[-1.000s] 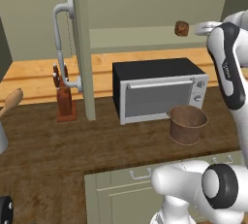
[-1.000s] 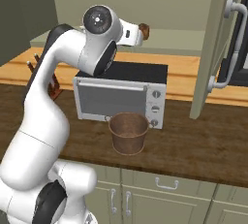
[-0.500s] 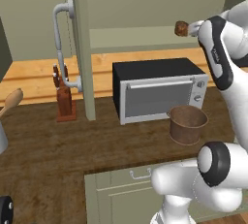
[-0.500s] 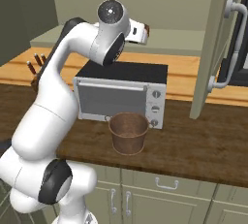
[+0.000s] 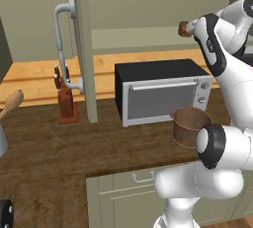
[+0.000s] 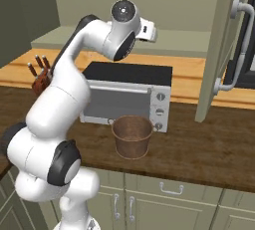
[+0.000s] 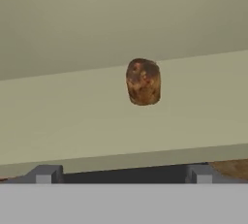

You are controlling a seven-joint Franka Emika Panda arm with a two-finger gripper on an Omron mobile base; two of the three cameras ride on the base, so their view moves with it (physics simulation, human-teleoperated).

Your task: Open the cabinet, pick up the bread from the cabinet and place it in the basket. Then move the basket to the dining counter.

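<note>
Hand view: bread (image 7: pixel 143 82) upright, long axis vertical

**Flat, even render light; sharp everywhere**

Lighting is diffuse and moderate, no visible lamp or window. No hard cast shadows; only soft darkening under the toaster oven (image 5: pixel 163 93) and around the base of the basket (image 6: pixel 132 136). The toaster oven's glass door shows a pale grey sheen, no real glare. The arm's white shells carry smooth shading, brighter on top, so light reads as coming from above. Cabinet (image 5: pixel 81 44) interior is dimmer, muted olive. No motion blur, no lens distortion at edges, straight lines stay straight. Hand view: bread (image 7: pixel 143 81) looks slightly soft and low-res in texture, shelf behind it flat and featureless. Colours subdued overall, wood backsplash the warmest area.
</note>
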